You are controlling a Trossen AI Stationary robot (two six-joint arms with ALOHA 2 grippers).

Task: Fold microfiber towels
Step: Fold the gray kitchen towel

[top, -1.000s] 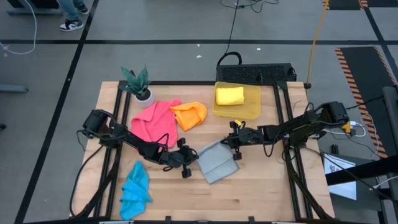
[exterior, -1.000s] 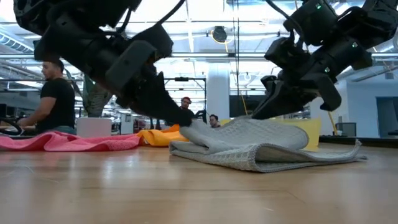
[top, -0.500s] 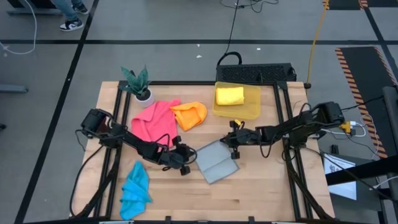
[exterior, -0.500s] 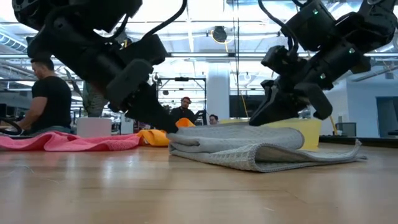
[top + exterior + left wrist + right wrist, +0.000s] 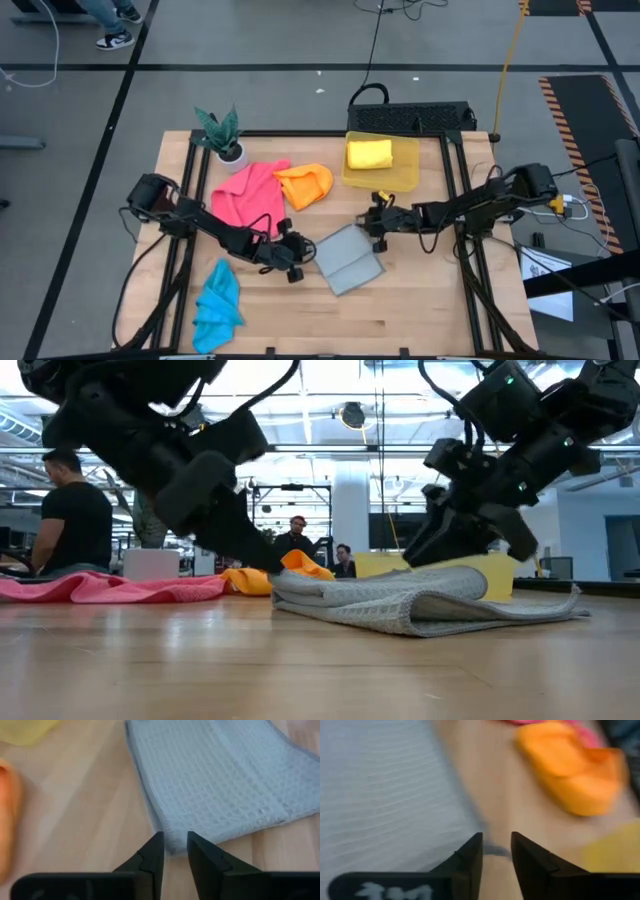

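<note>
A grey towel lies folded on the wooden table's middle, its upper layer flat on the lower one. My left gripper stands open at the towel's left corner, fingertips on either side of it. My right gripper stands open over the towel's far right edge. A pink towel and an orange towel lie crumpled at the far left. A blue towel lies near the front left. A folded yellow towel rests in the bin.
A translucent yellow bin sits at the far edge, right of centre. A small potted plant stands at the far left corner. A black box sits behind the table. People show in the room beyond. Bare wood lies near the front right.
Both grippers have let go of the grey towel's folded-over layer. Its left end, held raised a second ago, has sunk flat onto the lower layer. My left gripper has drawn slightly back toward the table's left; my right gripper has rolled a little in place.
</note>
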